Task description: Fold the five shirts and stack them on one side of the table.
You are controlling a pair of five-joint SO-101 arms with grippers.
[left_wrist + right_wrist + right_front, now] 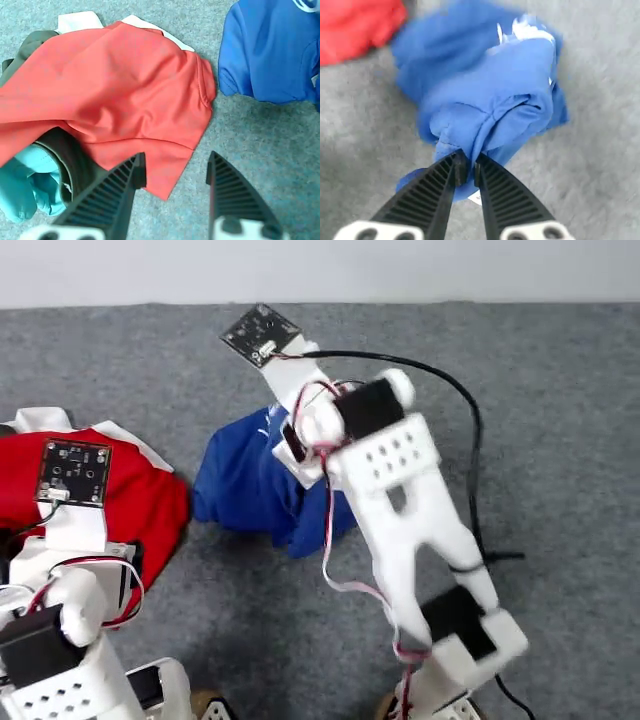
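A crumpled blue shirt (245, 485) lies mid-table, seen close up as a blue shirt (485, 95). My right gripper (466, 166) is shut on a bunched fold of it; in the high view the right gripper (300, 455) sits over the shirt's right edge. A red shirt (140, 490) with a white collar lies at the left. My left gripper (172, 172) stands open above the red shirt (120, 95) near its hem, holding nothing. Under the red one, an olive shirt (70, 155) and a teal shirt (22, 187) peek out.
Grey carpet-like table surface (560, 420) stretches open to the right and back. A black cable (470, 430) runs from the right arm across the right side. The white wall edge (320, 280) bounds the far side.
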